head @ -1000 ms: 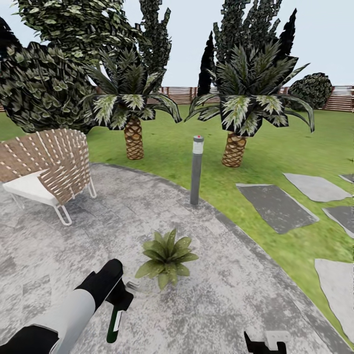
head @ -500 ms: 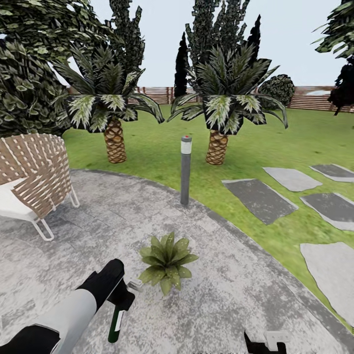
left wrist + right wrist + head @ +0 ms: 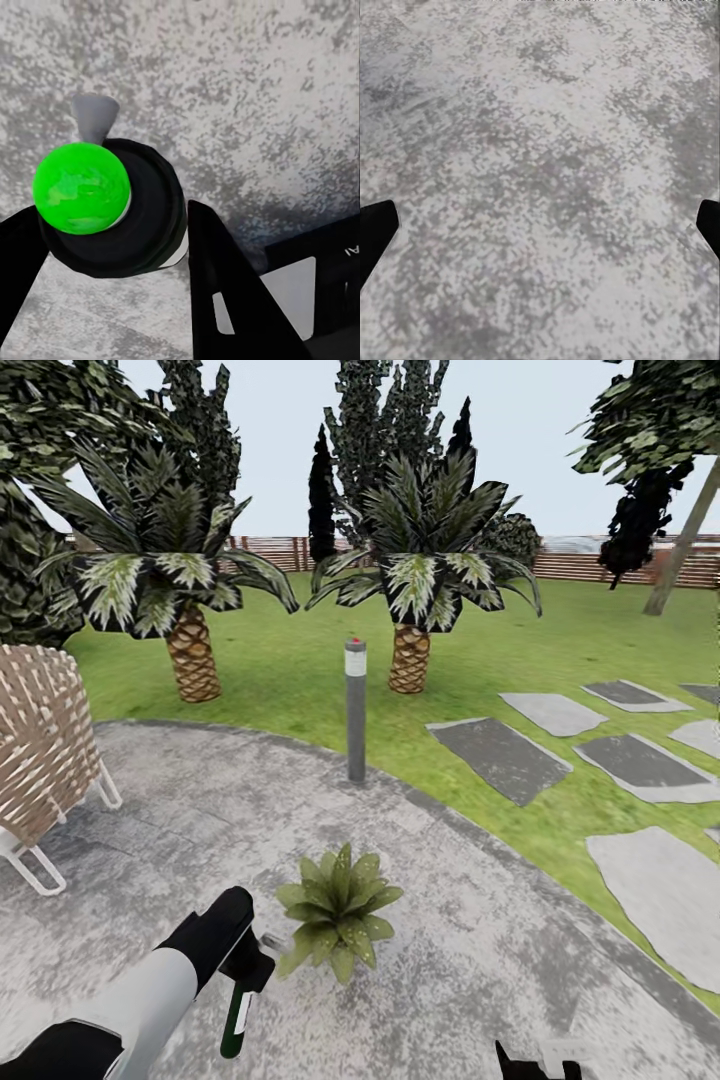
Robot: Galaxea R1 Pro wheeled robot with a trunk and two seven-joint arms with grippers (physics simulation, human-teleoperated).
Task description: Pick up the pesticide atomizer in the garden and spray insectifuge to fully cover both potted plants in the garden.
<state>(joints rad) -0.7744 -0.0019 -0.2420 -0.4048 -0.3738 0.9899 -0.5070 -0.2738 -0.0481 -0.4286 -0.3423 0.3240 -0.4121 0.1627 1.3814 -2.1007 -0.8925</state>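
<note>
My left gripper (image 3: 246, 968) is shut on the pesticide atomizer (image 3: 235, 1022), a slim dark green bottle hanging neck-up over the round grey patio of the garden. Its pale spray head points toward a potted plant (image 3: 337, 912), a low rosette of pointed green leaves standing just right of the bottle. In the left wrist view the atomizer (image 3: 105, 206) shows its bright green top between the black fingers (image 3: 234, 296), with the left gripper (image 3: 112, 229) closed round its body. My right gripper (image 3: 540, 225) hangs open above bare paving, and its tips (image 3: 535, 1065) show low at the right.
A tall grey bollard lamp (image 3: 355, 710) stands at the patio (image 3: 470, 960) edge behind the plant. A woven chair (image 3: 40, 760) sits at the left. Two palms (image 3: 410, 590) rise on the lawn beyond. Stepping stones (image 3: 500, 755) cross the grass at the right, and a brown fence (image 3: 600, 565) runs behind.
The whole head view has swung to the right, so chair, lamp and palms have slid leftward in the picture. The left gripper keeps the atomizer in the same pose beside the plant.
</note>
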